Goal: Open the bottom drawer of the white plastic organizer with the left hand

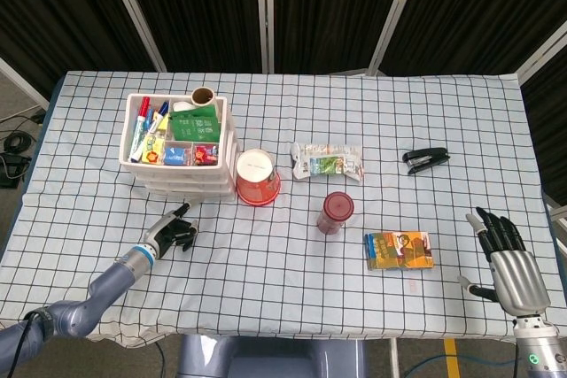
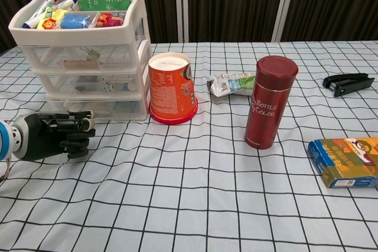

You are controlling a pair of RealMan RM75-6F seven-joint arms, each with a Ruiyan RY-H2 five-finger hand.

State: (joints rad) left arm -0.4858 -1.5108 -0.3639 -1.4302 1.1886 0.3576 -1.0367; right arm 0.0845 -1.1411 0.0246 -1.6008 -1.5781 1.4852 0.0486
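The white plastic organizer [image 1: 180,150] stands at the table's left, its top tray full of markers and small packets. In the chest view its bottom drawer [image 2: 100,108] sits flush with the two drawers above it. My left hand [image 1: 171,231] lies low over the cloth just in front of that drawer and holds nothing. In the chest view the left hand [image 2: 54,136] has loosely bent fingers [image 2: 78,124] pointing toward the drawer front, a short gap away from it. My right hand [image 1: 508,259] rests open at the table's near right edge, and only the head view shows it.
An upside-down orange paper cup [image 2: 172,88] stands right beside the organizer. A red bottle [image 2: 269,102], a snack packet [image 2: 231,83], a black stapler [image 2: 347,82] and a colourful box [image 2: 345,161] lie further right.
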